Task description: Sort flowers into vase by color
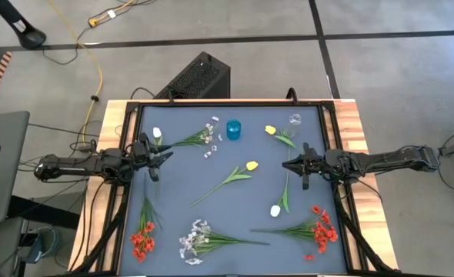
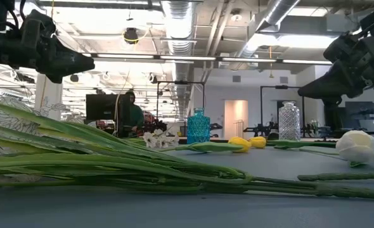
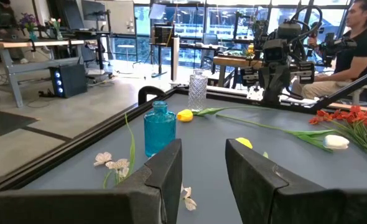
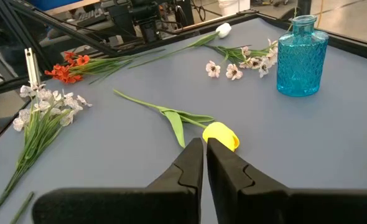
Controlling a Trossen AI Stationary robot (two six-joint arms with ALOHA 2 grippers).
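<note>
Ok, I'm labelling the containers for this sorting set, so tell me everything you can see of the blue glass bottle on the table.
The blue glass bottle is translucent turquoise with a faceted, diamond-patterned body, a narrow neck and a flared open mouth. It looks empty and stands upright on the dark grey table mat near its far edge. A spray of small pale blossoms lies close beside it, and I cannot tell whether they touch. Neither claw is near it.

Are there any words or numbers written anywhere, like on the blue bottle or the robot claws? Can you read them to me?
No readable words or numbers in any view.
Blue vase: only a cut-glass pattern, no label.
Clear vase: pattern only, no label.
Table mat: plain, no print.
Left claw and right claw: plain dark, no markings seen.
Screens in the room behind: too blurred to read.
</note>
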